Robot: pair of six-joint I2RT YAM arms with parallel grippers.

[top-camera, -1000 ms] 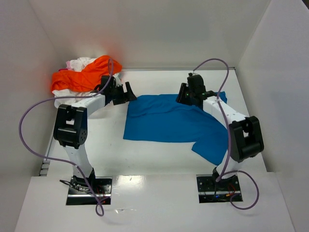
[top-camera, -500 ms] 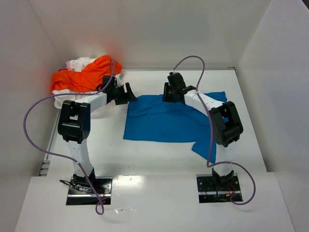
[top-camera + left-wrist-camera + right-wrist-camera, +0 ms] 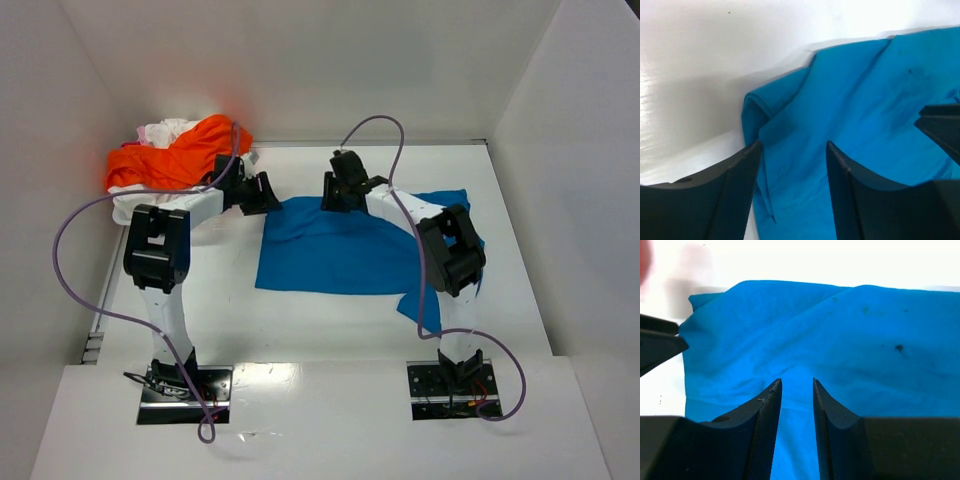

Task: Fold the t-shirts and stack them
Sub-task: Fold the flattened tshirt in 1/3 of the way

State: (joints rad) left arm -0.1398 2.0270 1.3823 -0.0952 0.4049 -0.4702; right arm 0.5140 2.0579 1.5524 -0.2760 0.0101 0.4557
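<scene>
A: Lost sight of much on the table [image 3: 330,320]?

B: Lost a strip of the blue t-shirt [image 3: 330,250] beneath the right arm [image 3: 450,250], stretched over its right half from the near edge. Saw the rest spread flat across the middle of the table, up toward the far edge, with one flap trailing toward the near right. Could not sort out the heap [image 3: 135,195] in the far left corner either. Made out the orange t-shirt [image 3: 185,150] on top, and only scraps of the white and pinkish t-shirts [image 3: 165,130] behind and under it.

A: Managed to count those?

B: Could not.

A: Read the tools?

B: Found the left gripper [image 3: 793,147] at the blue t-shirt's far left corner, jaws parted, one finger either side of a folded-over hem. Could not tell whether it pressed on the cloth. Found the right gripper [image 3: 796,382] further along that same far hem, jaws apart by a narrow slit, with blue cloth visible through it and nothing seen pinched. Caught a dark fingertip of each at the margin of the other's wrist view.

A: Noticed anything around?

B: White walls [image 3: 300,60] on three sides of the table. Purple cables [image 3: 375,118] looping off the arms, the left one arching past the orange t-shirt's right end.
</scene>
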